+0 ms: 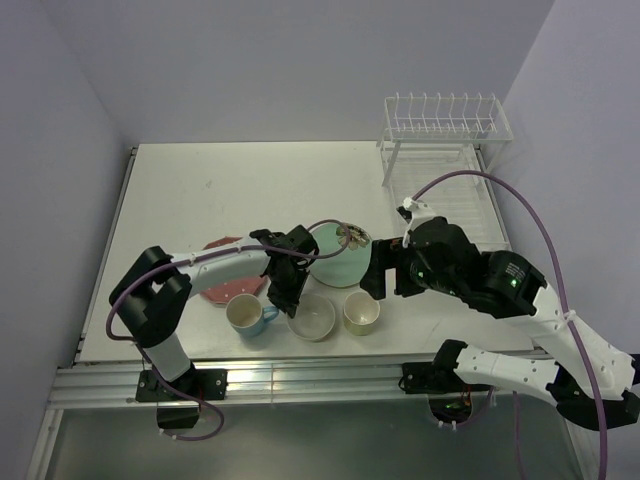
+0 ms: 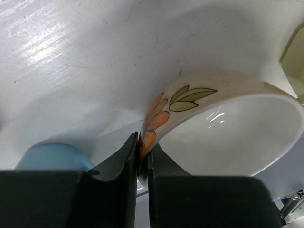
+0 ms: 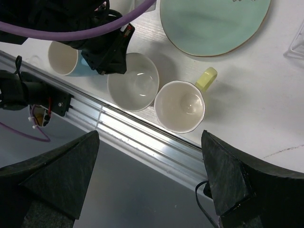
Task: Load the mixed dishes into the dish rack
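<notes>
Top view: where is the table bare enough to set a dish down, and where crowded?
Bare: the far half of the table, from its left edge to the dish rack, behind the pink plate and green plate. Crowded: the near edge, where blue mug, bowl and yellow mug sit close together.

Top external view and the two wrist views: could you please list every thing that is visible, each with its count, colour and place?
dish rack: one, white wire, far right corner of table
mint-green plate: one, mint green, table middle
pink plate: one, pink, left of the mint-green plate, partly hidden
blue mug: one, blue, cream inside, near edge, leftmost
cream bowl: one, cream, orange and green leaves outside, near edge, middle
yellow-green mug: one, pale yellow-green, near edge, right of the bowl
table: one, white, under everything
purple cable: two, purple, looping above the table
left pincer: one, black, shut on the cream bowl's rim
right pincer: one, black, open, above the yellow-green mug
</notes>
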`<action>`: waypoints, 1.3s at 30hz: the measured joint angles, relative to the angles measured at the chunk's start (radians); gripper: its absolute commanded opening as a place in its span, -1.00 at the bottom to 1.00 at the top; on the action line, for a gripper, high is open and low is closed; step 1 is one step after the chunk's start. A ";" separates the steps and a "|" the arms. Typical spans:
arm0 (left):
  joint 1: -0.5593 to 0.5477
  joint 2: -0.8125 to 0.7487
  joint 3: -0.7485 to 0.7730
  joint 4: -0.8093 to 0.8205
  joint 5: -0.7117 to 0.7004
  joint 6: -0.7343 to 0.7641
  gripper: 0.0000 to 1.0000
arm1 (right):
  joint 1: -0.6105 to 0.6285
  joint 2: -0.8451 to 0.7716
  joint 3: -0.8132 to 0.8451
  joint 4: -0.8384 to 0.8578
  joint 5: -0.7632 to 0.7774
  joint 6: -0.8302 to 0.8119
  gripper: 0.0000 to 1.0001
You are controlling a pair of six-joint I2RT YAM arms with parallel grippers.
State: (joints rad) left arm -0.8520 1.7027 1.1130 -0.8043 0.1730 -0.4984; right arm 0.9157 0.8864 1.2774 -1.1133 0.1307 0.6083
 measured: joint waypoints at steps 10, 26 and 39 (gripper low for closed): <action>0.000 -0.037 0.066 -0.088 -0.019 -0.007 -1.00 | -0.013 0.047 0.101 -0.027 -0.015 -0.008 0.96; 0.065 -0.264 0.489 -0.028 0.203 -0.131 -1.00 | -0.333 0.097 0.271 -0.054 -0.345 -0.037 0.99; 0.075 -0.259 0.454 0.159 0.340 -0.253 -1.00 | -0.393 0.079 0.232 0.035 -0.565 0.000 0.98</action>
State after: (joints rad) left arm -0.7773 1.4437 1.5673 -0.6456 0.5129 -0.7513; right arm 0.5228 0.9657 1.5089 -1.0786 -0.4339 0.6079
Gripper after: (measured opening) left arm 0.144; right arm 0.993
